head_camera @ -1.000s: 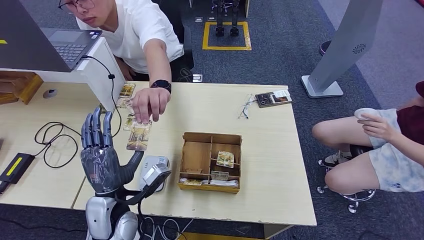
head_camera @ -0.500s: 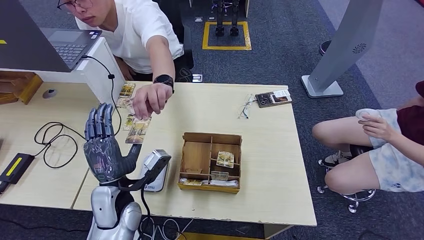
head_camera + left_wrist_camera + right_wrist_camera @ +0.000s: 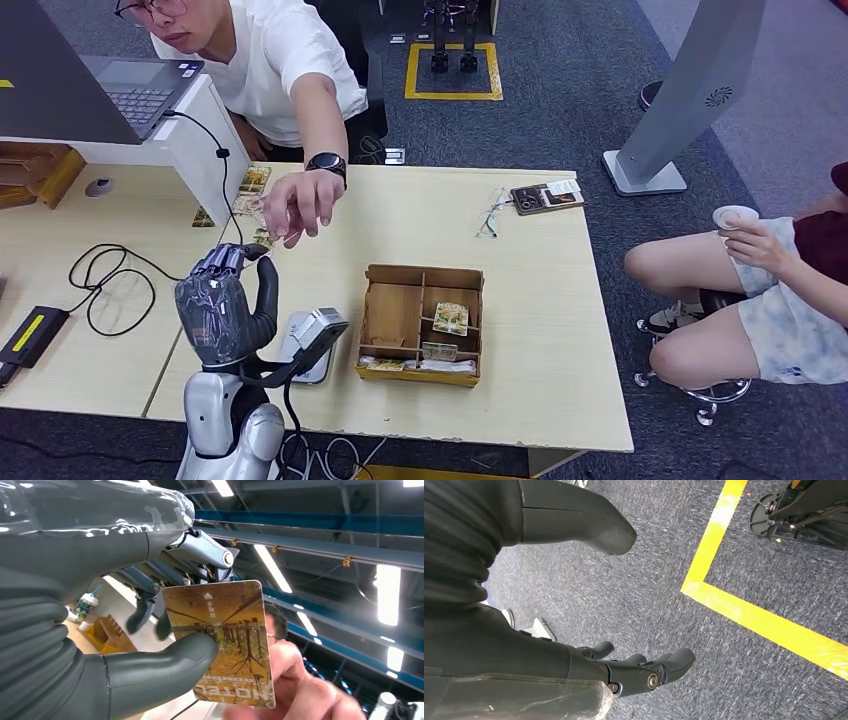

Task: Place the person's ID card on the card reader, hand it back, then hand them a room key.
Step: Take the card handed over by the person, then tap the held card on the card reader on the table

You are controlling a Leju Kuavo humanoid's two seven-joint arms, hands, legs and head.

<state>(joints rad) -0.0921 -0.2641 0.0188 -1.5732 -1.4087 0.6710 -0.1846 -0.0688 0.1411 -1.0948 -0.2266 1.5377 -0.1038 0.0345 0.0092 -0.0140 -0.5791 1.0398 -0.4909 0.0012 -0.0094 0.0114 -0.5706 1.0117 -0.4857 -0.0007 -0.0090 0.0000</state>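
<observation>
Pale wood desk (image 3: 520, 300), the person's hand (image 3: 298, 205) reaching over it. The robot's left hand (image 3: 222, 305) pinches a printed card (image 3: 220, 640) between thumb and fingers; right hand (image 3: 574, 665) hangs empty, fingers apart. Risk: both grip the card, so it could slip or drop.

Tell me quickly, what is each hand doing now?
Left hand: holding a card between thumb and fingers.
Right hand: holding nothing, fingers apart.
</observation>
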